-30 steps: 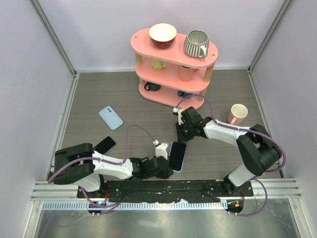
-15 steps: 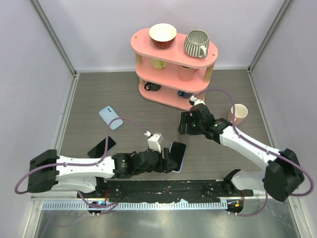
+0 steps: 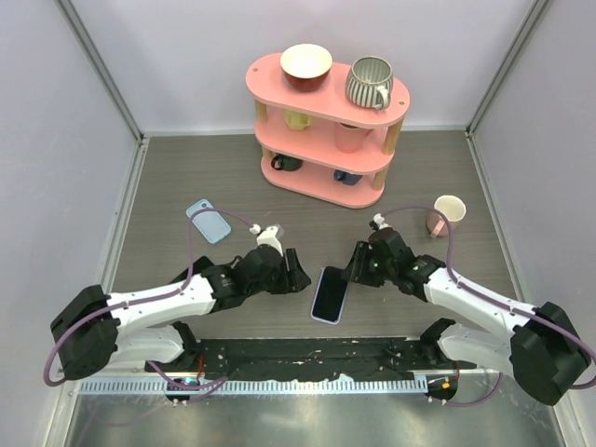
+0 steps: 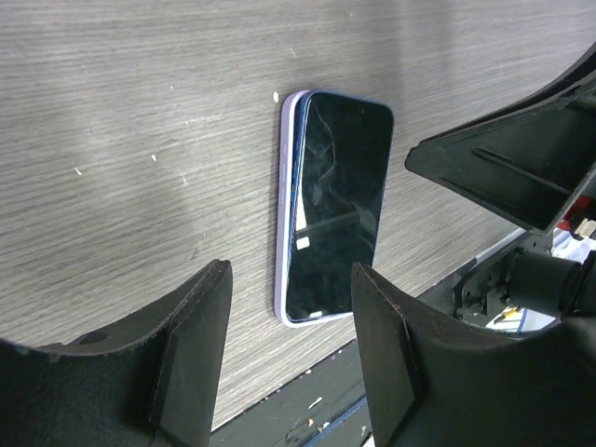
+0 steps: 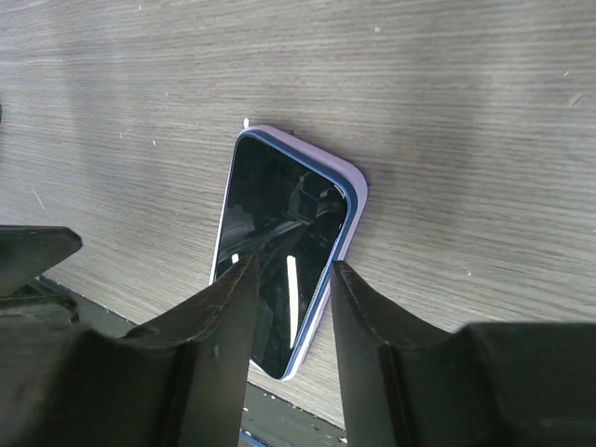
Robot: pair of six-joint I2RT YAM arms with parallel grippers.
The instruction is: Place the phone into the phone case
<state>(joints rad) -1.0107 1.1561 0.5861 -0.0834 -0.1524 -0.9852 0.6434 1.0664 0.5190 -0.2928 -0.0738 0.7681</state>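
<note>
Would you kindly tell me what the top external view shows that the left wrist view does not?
Only the top view: the pink shelf, a pale mug and a light blue phone or case. Only the left wrist: a close look at the lilac case rim beside the phone. Both: that dark phone lying flat near the table front edge.

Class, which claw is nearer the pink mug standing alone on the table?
Right. The right claw sits left of the mug, toward the arm bases; the left claw lies further left, past the dark phone.
</note>
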